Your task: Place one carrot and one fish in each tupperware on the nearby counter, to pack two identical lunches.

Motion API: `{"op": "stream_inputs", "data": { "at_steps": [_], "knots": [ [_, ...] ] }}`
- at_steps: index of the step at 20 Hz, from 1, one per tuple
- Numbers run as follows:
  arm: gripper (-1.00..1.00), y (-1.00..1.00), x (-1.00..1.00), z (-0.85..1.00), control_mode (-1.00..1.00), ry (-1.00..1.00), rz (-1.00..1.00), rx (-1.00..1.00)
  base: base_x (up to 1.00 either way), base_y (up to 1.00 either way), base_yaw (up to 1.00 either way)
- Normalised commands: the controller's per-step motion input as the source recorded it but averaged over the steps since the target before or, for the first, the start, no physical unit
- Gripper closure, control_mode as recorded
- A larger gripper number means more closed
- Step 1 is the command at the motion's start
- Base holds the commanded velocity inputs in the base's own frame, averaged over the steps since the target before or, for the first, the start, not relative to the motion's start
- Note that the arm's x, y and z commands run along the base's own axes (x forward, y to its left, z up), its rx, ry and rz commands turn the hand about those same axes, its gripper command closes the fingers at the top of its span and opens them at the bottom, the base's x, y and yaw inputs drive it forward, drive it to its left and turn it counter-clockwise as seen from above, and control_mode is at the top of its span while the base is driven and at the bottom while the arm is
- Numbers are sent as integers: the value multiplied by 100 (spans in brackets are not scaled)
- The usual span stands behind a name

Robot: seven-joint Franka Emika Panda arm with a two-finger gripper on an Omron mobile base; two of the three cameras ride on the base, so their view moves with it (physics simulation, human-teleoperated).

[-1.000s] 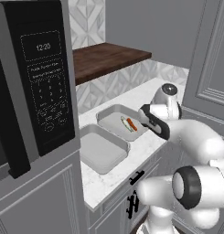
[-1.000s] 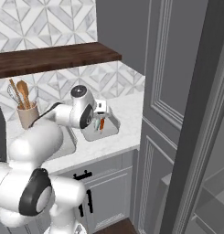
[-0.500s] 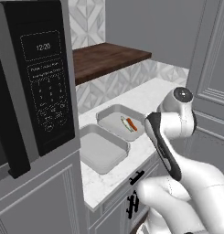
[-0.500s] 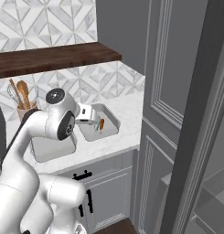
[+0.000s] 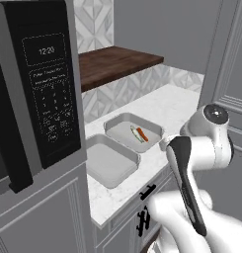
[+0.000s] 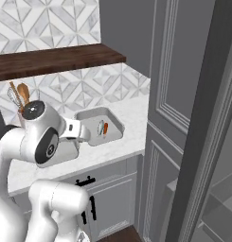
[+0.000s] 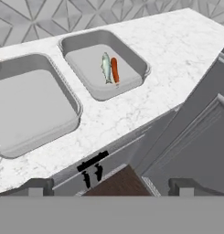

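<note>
Carrot (image 7: 114, 69) and fish (image 7: 106, 67) in far tupperware (image 7: 136, 59) — gripper (image 7: 109, 186) open, well apart

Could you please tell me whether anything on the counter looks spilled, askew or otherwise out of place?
Nothing stands out. The slim orange carrot and pale silvery fish lie side by side inside one grey tupperware; the other grey tupperware sits level, holding nothing, on the white marbled counter.

The one thing that reads clearly is the clock on the microwave (image 5: 41, 104) — pale digits "12:20" on its black control panel (image 5: 49, 94), seen in the left base view. Below the clock run small lines of lettering and rows of keypad marks, too fine to make out — nothing else in the views carries a legible word, brand or number.
</note>
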Motion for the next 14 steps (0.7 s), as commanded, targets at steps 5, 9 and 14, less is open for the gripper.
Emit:
{"op": "stream_inputs", "data": {
  "at_steps": [5, 9, 14],
  "knots": [
    [-100, -4, -40, 0, 100, -3, 0, 0, -60, 0, 0],
    [-100, 0, 0, 0, 100, 0, 0, 0, -100, 9, 0],
    [-100, 0, 0, 0, 100, 0, 0, 0, -100, 7, 0]
  ]
}}
